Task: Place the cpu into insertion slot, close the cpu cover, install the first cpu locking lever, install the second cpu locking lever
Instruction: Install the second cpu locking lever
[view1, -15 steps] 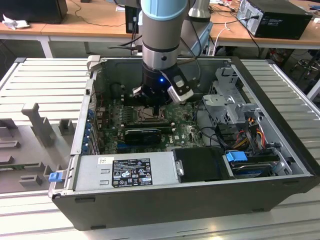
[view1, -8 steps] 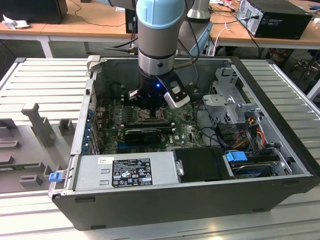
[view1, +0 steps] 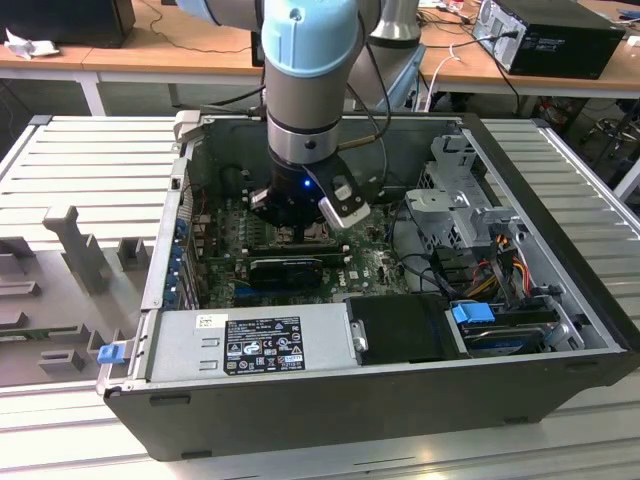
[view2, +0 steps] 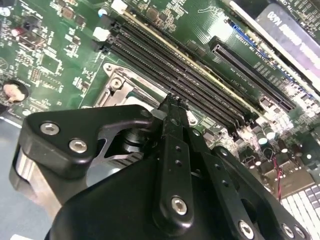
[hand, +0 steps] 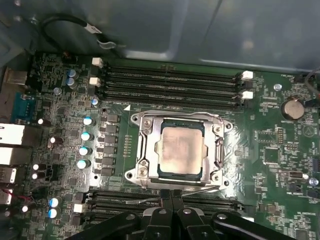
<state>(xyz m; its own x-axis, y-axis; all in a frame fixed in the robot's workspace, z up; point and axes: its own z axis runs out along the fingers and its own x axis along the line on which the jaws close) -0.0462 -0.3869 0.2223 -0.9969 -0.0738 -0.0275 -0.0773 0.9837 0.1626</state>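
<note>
Your black claw (hand: 171, 200), its 2 fingers pressed together empty, hangs beside the square metal cpu cover (hand: 177, 150), centre frame, lying over the silver-grey cpu (hand: 179, 150); any sideways drift could scrape neighbouring black memory slots (hand: 170, 82).

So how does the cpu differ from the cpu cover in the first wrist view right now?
The cpu is a solid plate with a dull, pale grey top; the cpu cover is an open frame of shinier metal with a big window. The cpu is the smaller one and shows through that window, while the cpu cover runs around it on all four sides. Both are square, metal and lie flat on the green motherboard.
</note>
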